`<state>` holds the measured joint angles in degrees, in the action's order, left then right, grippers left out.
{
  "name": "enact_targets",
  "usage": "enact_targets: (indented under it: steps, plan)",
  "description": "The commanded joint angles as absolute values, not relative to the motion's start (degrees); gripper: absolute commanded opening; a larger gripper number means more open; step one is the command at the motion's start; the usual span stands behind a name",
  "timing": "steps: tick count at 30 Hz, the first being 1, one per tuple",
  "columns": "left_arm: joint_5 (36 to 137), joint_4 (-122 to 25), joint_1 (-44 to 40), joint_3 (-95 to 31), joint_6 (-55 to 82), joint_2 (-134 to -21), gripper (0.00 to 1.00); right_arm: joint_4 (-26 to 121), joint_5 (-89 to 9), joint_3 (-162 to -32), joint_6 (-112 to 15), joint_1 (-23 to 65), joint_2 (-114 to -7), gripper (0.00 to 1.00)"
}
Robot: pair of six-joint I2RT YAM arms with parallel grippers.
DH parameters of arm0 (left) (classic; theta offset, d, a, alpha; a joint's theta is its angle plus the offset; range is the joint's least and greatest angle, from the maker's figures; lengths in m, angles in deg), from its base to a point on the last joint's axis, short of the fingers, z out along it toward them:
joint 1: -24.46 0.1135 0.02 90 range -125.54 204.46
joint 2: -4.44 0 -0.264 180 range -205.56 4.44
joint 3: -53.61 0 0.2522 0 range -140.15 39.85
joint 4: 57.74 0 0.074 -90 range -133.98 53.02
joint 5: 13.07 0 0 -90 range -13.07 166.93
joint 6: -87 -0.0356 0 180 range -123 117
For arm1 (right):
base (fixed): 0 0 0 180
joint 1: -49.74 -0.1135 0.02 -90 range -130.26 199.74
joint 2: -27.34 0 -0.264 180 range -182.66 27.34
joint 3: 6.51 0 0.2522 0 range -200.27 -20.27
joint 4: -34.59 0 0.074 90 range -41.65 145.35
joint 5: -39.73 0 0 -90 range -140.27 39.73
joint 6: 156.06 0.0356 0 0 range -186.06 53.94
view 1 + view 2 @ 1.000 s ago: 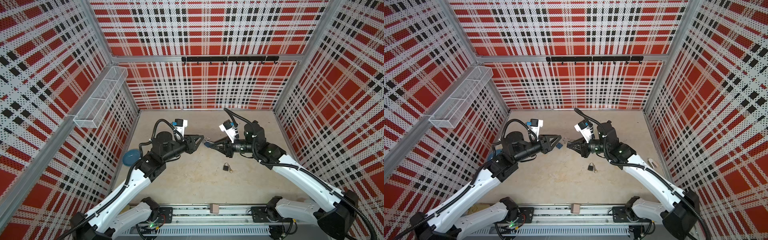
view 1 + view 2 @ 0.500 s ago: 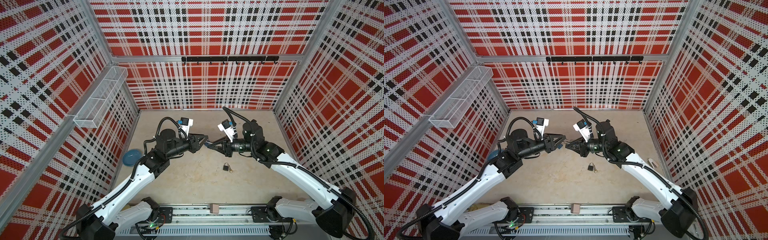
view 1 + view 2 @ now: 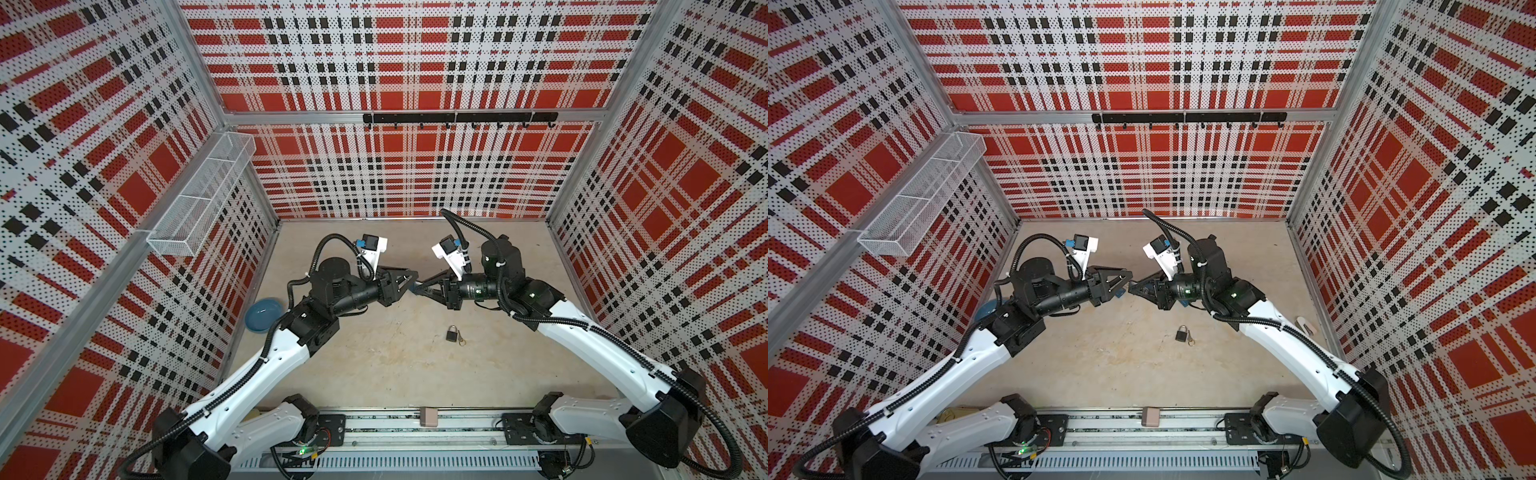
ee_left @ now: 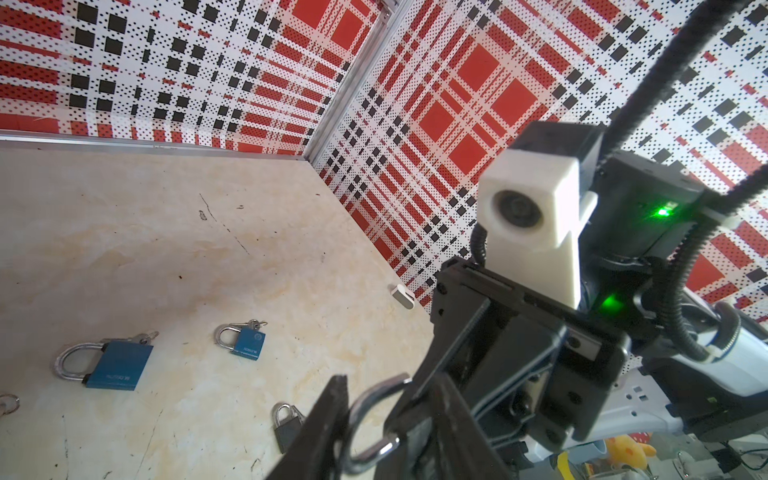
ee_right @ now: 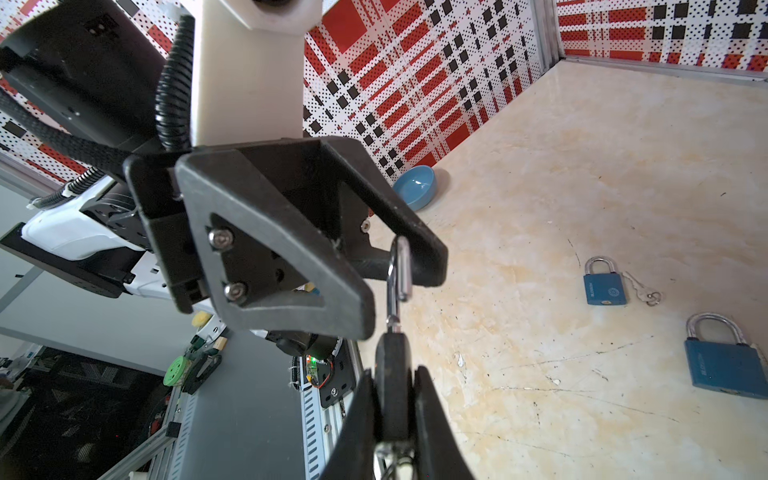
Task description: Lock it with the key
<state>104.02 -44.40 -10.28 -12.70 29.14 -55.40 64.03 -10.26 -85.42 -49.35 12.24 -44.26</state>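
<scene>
Padlock (image 5: 392, 399) held by right pincer (image 5: 392, 372), shackle (image 5: 401, 266) inside left pincer (image 3: 411, 282).

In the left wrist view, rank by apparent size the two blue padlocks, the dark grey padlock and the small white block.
1. Large blue steel-shackled padlock.
2-3. Small blue padlock and dark grey padlock: about alike, the grey one partly hidden, so unranked.
4. Small white block, farthest away.

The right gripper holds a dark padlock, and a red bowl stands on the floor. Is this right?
No. The bowl is blue, not red; the right wrist view shows it. The right gripper does hold a dark padlock.
</scene>
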Motion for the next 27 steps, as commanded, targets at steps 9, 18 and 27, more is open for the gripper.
enact_targets:
  steps: [9,18,27]
  plan:
    - [106.07,-47.56,-8.30,-11.60,31.62,-50.52,0.36,62.86,-11.30,-88.03,-50.51,12.47,-44.58,0.00]
    - [108.86,-48.35,-8.21,-10.47,34.01,-49.46,0.36,62.90,-11.55,-88.15,-50.54,13.11,-44.69,0.00]
    - [109.05,-48.29,-7.72,-8.61,34.75,-48.74,0.34,62.83,-11.71,-88.73,-50.42,13.44,-44.99,0.00]
